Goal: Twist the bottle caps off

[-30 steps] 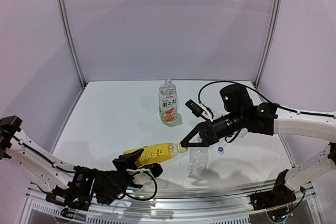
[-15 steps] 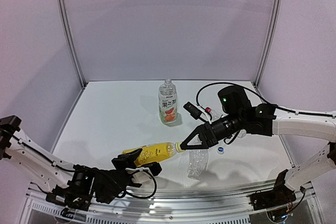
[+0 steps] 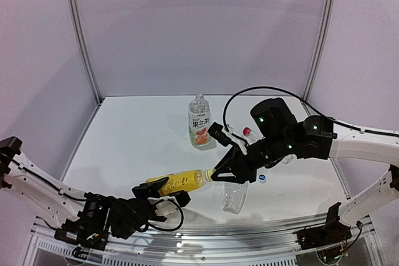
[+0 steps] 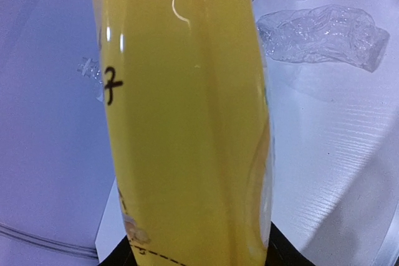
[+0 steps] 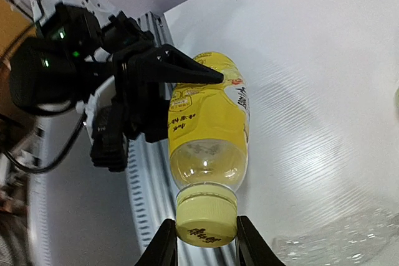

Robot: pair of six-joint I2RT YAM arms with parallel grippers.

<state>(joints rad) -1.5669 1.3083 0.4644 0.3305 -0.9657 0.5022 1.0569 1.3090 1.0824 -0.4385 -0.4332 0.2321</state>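
Note:
The yellow bottle is held lying above the table's front. My left gripper is shut on its lower body; in the left wrist view the bottle fills the frame and only dark finger edges show at the bottom. My right gripper is shut on its yellow cap, a finger pressed on each side. The fruit-label bottle stands uncapped at the back. The plain clear bottle lies crushed. A blue-and-white cap lies loose beside it. The red-capped bottle is mostly hidden behind my right arm.
The aluminium rail runs along the table's near edge just below the held bottle. Metal posts and purple walls enclose the table. A black cable loops over my right arm.
My right wrist has turned on the yellow cap and the arm has shifted slightly left. The yellow bottle and my left gripper have stayed nearly in place.

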